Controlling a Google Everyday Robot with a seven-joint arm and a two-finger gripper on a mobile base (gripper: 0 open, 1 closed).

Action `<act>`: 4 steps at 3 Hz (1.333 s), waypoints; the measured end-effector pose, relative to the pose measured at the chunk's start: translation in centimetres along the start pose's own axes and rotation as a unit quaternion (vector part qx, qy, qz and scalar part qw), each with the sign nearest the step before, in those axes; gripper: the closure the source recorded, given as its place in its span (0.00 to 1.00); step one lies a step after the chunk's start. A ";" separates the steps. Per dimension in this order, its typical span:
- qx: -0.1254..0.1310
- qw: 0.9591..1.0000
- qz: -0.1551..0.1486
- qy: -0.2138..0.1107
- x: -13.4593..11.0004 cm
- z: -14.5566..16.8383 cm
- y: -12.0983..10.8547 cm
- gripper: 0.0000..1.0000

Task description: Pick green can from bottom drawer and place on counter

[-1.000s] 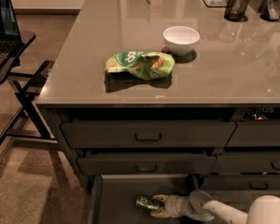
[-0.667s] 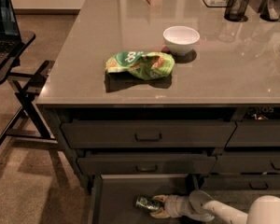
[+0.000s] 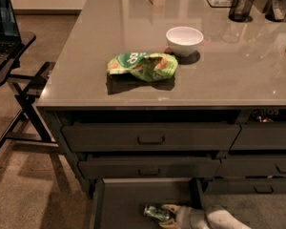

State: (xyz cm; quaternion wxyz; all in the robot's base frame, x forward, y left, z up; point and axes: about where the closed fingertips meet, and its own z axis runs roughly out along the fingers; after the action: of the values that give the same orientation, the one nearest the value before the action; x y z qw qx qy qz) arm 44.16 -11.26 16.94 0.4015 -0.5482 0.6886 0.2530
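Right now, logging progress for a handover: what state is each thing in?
bottom drawer: pulled open.
green can: held in the gripper inside it.
end effector: in the drawer, at the can.
snack bag: crumpled, on the counter.
white bowl: upright on the counter.

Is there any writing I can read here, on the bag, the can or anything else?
Snack bag on the counter: white lettering, cannot be read.
Green can in the bottom drawer, at the gripper: pale markings, unreadable.
Nothing else legible.

Pale grey-white arm [image 3: 221,219] with tan jaws, lower right.
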 end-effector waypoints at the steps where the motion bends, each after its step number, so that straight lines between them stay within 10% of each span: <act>1: 0.036 0.999 -0.012 -0.022 -1.0 -5.8 1.5 1.00; 3: 0.120 0.988 -0.088 0.026 -8.0 -18.5 2.6 1.00; 4: 0.131 0.979 -0.149 0.045 -15.6 -23.2 3.0 1.00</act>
State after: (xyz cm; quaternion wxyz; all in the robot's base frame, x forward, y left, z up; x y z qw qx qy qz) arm 36.05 -20.14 42.37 0.4718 -0.5978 0.6440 0.0728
